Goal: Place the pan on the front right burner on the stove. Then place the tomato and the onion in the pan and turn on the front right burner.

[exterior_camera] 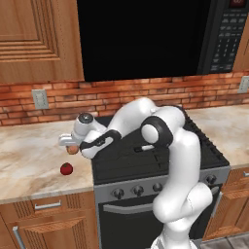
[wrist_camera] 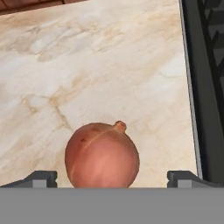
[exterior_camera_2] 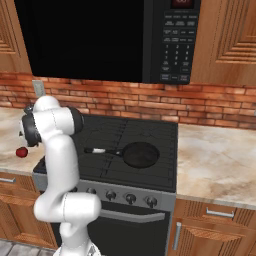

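Onion (wrist_camera: 102, 155) sits right under the hand camera, low and centred, between the two finger tips (wrist_camera: 41, 178), which stand wide apart on either side of it. Jaws fully spread, holding nothing; no contact visible yet. Onion rests on the counter (wrist_camera: 87, 65) left of the stove (exterior_camera: 160, 160), near its edge. It's roughly a ball with its stem nub pointing up and away, so no long axis to line up with; what matters is that it lies straight ahead of the jaws, in the gap's line. Judging from that, next move is a short push forward/down, then close.

Left base view: gripper (exterior_camera: 72, 144) over the counter just beside the stove's left edge, onion tucked under it. Tomato (exterior_camera: 66, 168) lies apart from it, nearer the counter's front edge.

Pan (exterior_camera_2: 141, 154) already on the front right burner (exterior_camera_2: 150, 167), handle pointing left, empty. Burner step not yet done, I'd guess.
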### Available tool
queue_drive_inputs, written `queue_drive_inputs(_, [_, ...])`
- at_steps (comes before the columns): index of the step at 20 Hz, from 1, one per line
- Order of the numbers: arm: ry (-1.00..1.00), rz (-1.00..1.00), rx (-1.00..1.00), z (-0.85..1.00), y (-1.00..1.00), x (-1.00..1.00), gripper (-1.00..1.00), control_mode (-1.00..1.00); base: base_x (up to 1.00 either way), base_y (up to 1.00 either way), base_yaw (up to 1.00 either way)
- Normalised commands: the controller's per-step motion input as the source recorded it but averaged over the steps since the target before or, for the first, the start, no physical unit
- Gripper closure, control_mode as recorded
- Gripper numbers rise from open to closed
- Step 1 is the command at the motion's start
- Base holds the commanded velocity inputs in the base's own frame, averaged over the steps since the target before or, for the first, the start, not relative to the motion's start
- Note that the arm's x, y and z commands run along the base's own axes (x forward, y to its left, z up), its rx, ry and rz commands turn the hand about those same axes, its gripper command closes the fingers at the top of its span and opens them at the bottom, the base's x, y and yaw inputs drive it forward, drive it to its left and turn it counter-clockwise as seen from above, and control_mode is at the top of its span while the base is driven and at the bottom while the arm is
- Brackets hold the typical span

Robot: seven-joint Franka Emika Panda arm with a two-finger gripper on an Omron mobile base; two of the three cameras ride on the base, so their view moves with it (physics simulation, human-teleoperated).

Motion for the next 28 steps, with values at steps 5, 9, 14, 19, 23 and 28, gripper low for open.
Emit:
queue_drive_inputs(5, [0.0,0.0,0.0,-0.21,0.1,0.16,-1.0,-1.0,0.0,0.0,0.0])
queue_drive_inputs(9, [0.0,0.0,0.0,-0.22,0.13,0.09,-1.0,-1.0,0.0,0.0,0.0])
queue_drive_inputs(14, [0.0,0.0,0.0,-0.2,0.12,0.08,-1.0,-1.0,0.0,0.0,0.0])
queue_drive_inputs(19, [0.0,0.0,0.0,-0.15,0.17,0.08,1.0,-1.0,0.0,0.0,0.0])
queue_drive_inputs(23, [0.0,0.0,0.0,-0.05,0.04,0.02,1.0,-1.0,0.0,0.0,0.0])
queue_drive_inputs(28, [0.0,0.0,0.0,0.0,0.0,-0.01,1.0,-1.0,0.0,0.0,0.0])
